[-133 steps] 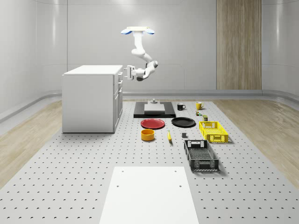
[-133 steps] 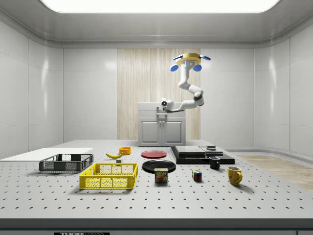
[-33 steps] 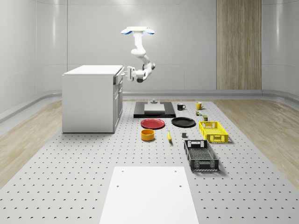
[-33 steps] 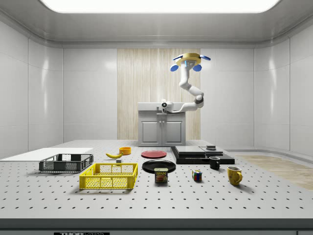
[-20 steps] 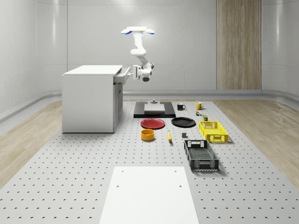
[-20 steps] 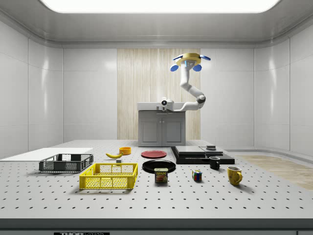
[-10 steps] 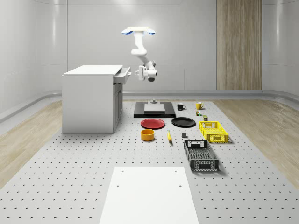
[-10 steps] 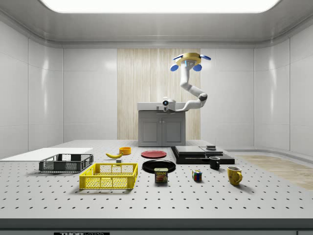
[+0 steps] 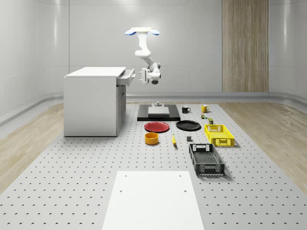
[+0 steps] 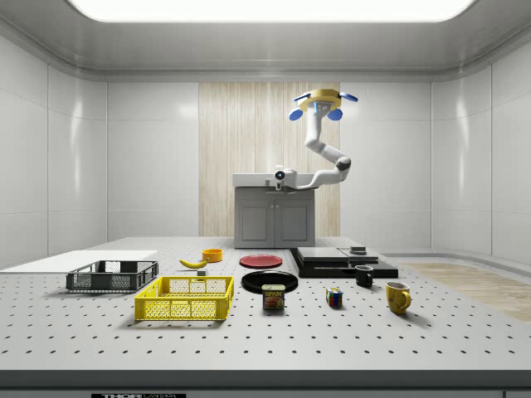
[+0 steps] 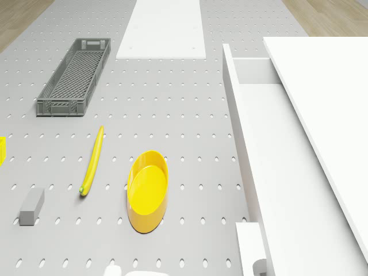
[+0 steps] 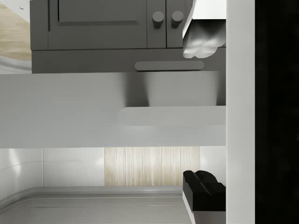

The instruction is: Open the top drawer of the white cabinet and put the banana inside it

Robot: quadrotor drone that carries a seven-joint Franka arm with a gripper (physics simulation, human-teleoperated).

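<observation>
Drawer (image 9: 125, 76) stood open; our end effector (image 9: 143, 75), grip state unclear, was just beside it; next, we should fetch the banana (image 11: 92, 160).

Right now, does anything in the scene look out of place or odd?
Nothing stands out. The white cabinet has its top drawer pulled out, as the job requires. The banana lies flat on the table beside the yellow bowl, and the drone hovers near the cabinet.
</observation>
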